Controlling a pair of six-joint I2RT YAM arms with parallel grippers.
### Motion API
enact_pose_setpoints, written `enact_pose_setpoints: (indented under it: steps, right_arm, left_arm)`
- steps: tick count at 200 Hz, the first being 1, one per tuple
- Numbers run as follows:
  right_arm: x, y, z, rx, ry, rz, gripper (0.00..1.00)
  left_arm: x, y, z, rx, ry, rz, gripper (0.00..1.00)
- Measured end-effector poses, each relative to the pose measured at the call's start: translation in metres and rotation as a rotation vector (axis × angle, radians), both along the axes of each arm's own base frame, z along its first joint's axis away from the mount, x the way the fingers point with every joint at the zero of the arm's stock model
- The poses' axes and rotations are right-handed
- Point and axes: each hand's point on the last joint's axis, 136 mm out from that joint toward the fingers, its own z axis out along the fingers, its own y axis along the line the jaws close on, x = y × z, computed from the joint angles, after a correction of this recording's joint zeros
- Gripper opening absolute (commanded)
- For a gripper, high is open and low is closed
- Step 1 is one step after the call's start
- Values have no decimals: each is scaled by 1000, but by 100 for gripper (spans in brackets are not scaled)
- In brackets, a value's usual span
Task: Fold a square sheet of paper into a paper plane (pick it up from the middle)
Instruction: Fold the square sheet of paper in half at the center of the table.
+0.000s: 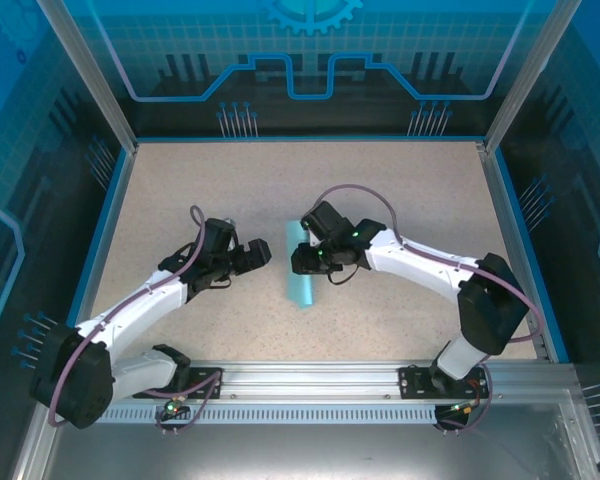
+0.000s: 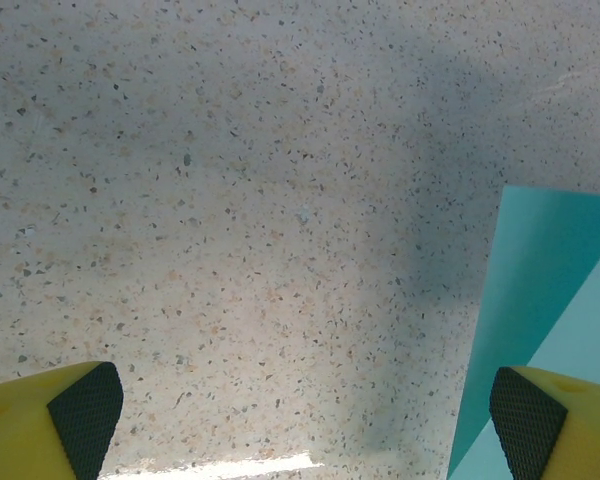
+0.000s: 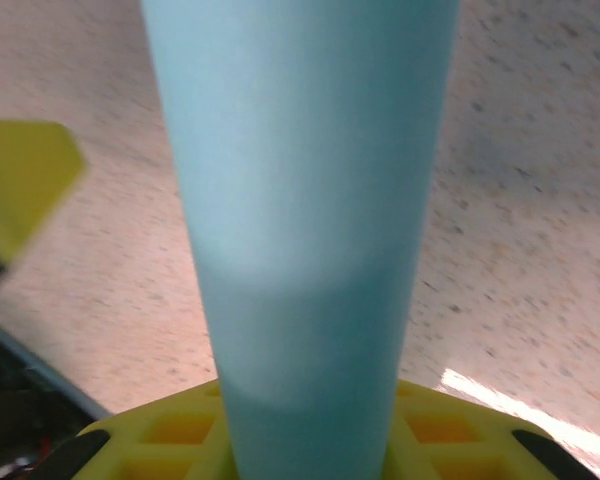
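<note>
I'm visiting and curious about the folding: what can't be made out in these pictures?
- Top view: the right hand covers the middle of the blue paper, hiding its folds there.
- Right wrist view: the paper lies so close that it blurs, but the hand can be seen gripping it.
- Left wrist view: the frame's right edge cuts off the paper; the bottom edge cuts the fingers of the open left hand.
</note>
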Motion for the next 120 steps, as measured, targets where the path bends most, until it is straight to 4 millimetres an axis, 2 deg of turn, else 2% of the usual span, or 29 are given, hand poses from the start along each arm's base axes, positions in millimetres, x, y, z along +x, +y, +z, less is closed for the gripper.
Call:
enact_pose_setpoints:
  steps: [31,66,89,120]
  right_arm:
    - [10,11,1,118,24,-31,31]
    - [12,20,-26,180,100,-47,32]
    - [10,17,-44,180,142,-59,32]
    - [9,7,-55,177,162,-79,34]
  left_arm:
    - [-1,-2,0,-8,4,-8,99]
    - [-2,-4,-1,-17,10,-17,98]
    - [-2,-5,-2,-22,18,-22,99]
    - [-3,-8,-6,-27,33,-30,98]
